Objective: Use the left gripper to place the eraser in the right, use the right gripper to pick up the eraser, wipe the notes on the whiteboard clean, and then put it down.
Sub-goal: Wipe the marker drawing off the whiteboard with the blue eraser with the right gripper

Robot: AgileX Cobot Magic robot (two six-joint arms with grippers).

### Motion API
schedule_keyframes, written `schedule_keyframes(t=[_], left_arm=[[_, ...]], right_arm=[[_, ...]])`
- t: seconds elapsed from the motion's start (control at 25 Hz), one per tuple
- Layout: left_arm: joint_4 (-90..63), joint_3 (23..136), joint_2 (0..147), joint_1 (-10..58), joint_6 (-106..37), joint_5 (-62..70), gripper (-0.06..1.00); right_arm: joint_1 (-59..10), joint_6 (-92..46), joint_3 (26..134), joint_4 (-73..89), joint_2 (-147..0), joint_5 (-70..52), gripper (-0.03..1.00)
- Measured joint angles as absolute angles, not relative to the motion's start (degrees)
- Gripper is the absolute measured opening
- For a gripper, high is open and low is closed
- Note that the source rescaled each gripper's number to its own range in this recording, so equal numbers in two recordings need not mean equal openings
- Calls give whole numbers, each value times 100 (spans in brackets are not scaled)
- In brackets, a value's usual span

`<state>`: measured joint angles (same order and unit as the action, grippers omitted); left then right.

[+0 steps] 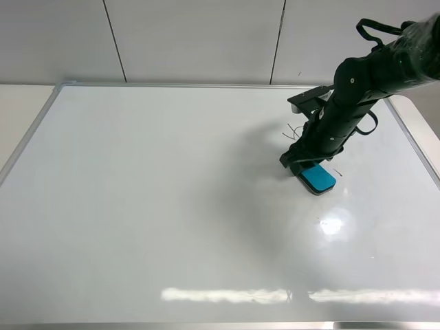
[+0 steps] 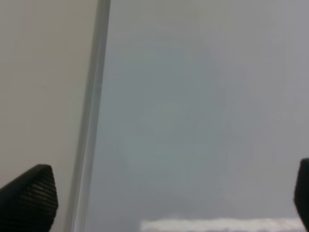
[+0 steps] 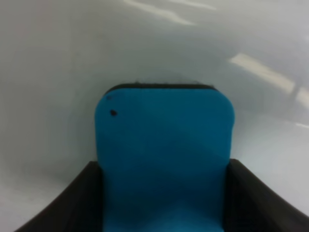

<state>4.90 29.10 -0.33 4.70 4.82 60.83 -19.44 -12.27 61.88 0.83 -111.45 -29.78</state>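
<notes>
The teal-blue eraser (image 1: 318,177) lies flat on the whiteboard (image 1: 172,206) at the right. My right gripper (image 1: 302,166) is shut on it, its black fingers (image 3: 241,193) on both long sides of the eraser (image 3: 164,154). Thin dark traces of the notes (image 1: 294,130) show just behind the arm, and a small stroke (image 1: 337,172) lies beside the eraser; the rest is hidden by the arm. My left gripper (image 2: 164,198) is out of the exterior view. Its wrist view shows two black fingertips (image 2: 29,200) far apart over the whiteboard's silver frame (image 2: 94,116), holding nothing.
A grey panelled wall (image 1: 199,38) stands behind the board. The board's silver frame runs close to the right arm at the far right (image 1: 412,141). A pale table edge (image 1: 20,103) shows left of the board.
</notes>
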Motion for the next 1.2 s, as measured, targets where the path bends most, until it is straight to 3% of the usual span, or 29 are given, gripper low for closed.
schedule_keyframes(t=[0.36, 0.92, 1.2], left_arm=[[490, 2910, -33, 470, 482, 6083, 100], [490, 2910, -33, 470, 482, 6089, 100], [490, 2910, -33, 470, 482, 6089, 100]], right_arm=[[-1655, -1216, 6000, -257, -11090, -2953, 4], [34, -1155, 5358, -166, -10739, -2390, 4], [-266, -1368, 5306, -156, -10650, -2462, 4]])
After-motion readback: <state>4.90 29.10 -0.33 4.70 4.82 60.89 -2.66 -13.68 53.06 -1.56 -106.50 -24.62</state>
